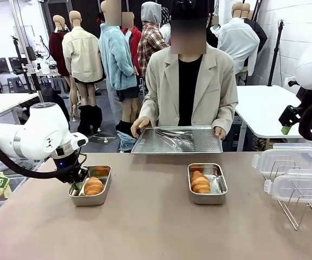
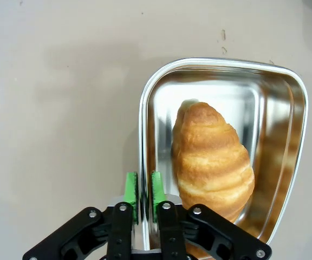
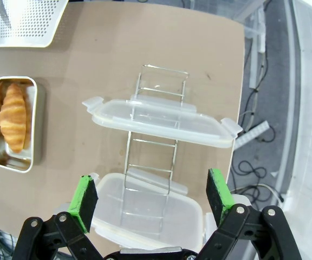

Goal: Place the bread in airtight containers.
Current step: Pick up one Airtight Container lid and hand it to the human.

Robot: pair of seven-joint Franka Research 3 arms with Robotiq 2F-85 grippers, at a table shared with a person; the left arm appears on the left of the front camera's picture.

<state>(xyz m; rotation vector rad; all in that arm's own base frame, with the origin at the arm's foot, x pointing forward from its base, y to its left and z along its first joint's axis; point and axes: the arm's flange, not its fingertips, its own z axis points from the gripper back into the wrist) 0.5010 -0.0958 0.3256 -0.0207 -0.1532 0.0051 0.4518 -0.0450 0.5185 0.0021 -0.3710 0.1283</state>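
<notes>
Meanwhile, at lower left of the front view, the left gripper [image 2: 144, 187] straddles the rim of a tin [image 2: 226, 62] holding a roll [image 2: 213, 157], jaws nearly together; whether they pinch the rim is unclear. A second roll [image 1: 200, 182] lies in the centre tin [image 1: 219, 184]. The right gripper [image 3: 151, 187], jaws wide apart, hangs over two lids [image 3: 161, 122].

2 tins [image 1: 89, 203], 1 roll [image 1: 93, 186] each (tray [image 1: 202, 142] behind)
</notes>
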